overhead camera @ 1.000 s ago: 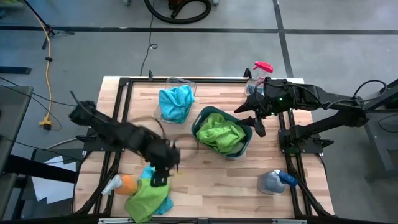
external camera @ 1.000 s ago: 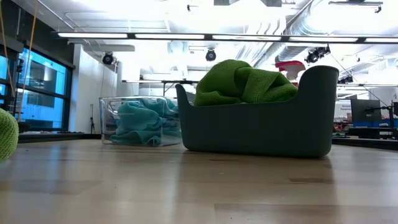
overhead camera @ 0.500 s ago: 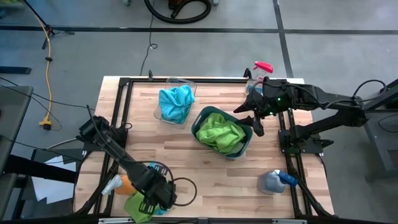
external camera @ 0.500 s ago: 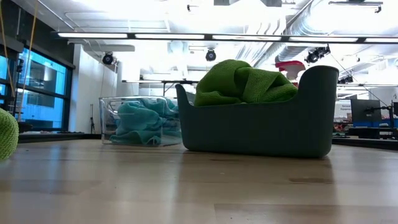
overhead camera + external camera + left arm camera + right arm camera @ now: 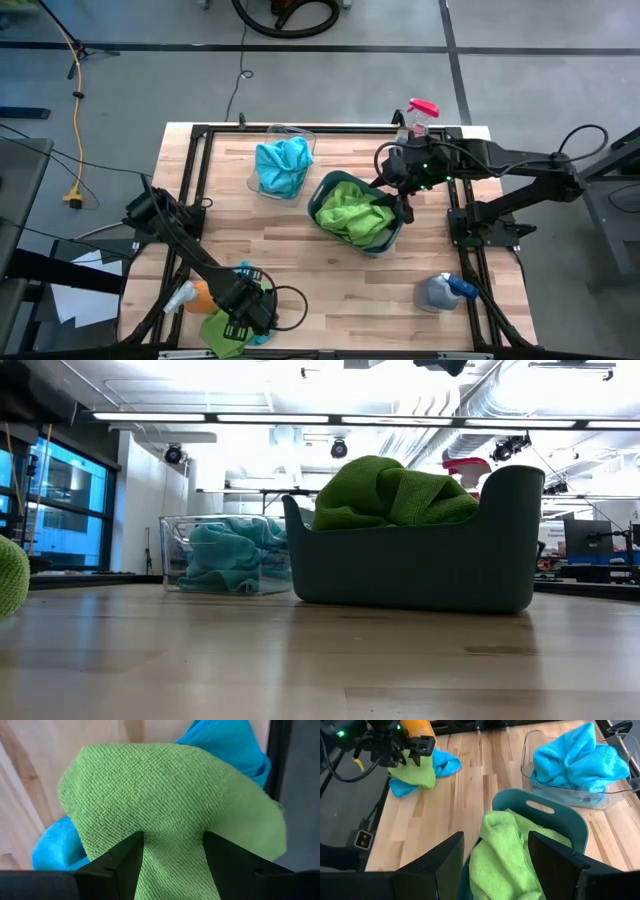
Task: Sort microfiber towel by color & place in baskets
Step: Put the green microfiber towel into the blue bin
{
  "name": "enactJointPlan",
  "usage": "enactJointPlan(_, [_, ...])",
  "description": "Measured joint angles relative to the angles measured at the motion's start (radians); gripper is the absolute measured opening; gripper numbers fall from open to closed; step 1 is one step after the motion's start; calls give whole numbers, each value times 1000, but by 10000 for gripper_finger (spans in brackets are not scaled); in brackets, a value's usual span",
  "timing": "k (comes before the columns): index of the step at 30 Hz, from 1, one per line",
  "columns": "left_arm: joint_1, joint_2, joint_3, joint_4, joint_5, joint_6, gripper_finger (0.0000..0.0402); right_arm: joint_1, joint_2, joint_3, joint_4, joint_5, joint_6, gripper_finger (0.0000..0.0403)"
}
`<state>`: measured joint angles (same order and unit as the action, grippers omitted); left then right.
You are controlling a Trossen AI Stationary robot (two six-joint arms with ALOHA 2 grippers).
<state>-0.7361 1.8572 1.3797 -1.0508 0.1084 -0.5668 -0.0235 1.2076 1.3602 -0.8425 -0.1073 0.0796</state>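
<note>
A lime green microfiber towel (image 5: 165,800) lies crumpled on a turquoise blue one (image 5: 52,847) at the table's near left corner. My left gripper (image 5: 172,865) points down over this pile (image 5: 218,335), open, with a ridge of the green towel between its fingers. The dark teal basket (image 5: 392,232) holds green towels (image 5: 510,855). The clear basket (image 5: 290,132) holds blue towels (image 5: 282,165). My right gripper (image 5: 495,870) hangs open above the teal basket's far right rim (image 5: 385,188), touching nothing. My left gripper comes at the green towel from above, fingers pointing down, one on either side of a raised fold (image 5: 172,845). I cannot tell whether the fingertips touch the cloth. The towel lies slack on the blue towel and the table.
An orange spray bottle (image 5: 200,297) lies just left of the pile. A grey bottle with a blue top (image 5: 440,292) stands near right, a pink-topped one (image 5: 420,108) far right. A black metal frame (image 5: 195,150) runs round the table. Bare wood lies between pile and baskets.
My left gripper has swung toward the table's near edge and come down onto the towel pile, staying open. My right gripper has shifted a little toward the table's left, over the teal basket's rim. The towels have kept their places.
</note>
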Motion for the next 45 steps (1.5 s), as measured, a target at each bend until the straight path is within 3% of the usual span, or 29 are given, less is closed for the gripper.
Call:
enactJointPlan(5, [0, 0, -35, 29, -2, -6, 194, 0, 3, 0, 0, 0, -16, 218])
enactJointPlan(7, [0, 0, -39, 24, -14, -7, 176, 0, 3, 0, 0, 0, -20, 218])
enactJointPlan(13, [10, -4, -39, 31, 37, -18, 18, 0, 3, 0, 0, 0, -35, 218])
enactJointPlan(18, [11, -61, -38, 31, 45, -38, 3, 0, 3, 0, 0, 0, -36, 218])
enactJointPlan(24, [41, -253, 17, 31, 41, 0, 1, 0, 3, 0, 2, 0, -36, 218])
enactJointPlan(33, [191, -477, 207, 34, -192, 15, 0, 0, 2, 0, 51, 0, -34, 218])
enactJointPlan(39, [300, -482, 366, 60, -401, 278, 0, 0, -6, 0, 87, -1, 9, 218])
enactJointPlan(45, [393, -488, 401, 246, -574, 547, 0, 0, -38, 0, 190, -30, 74, 218])
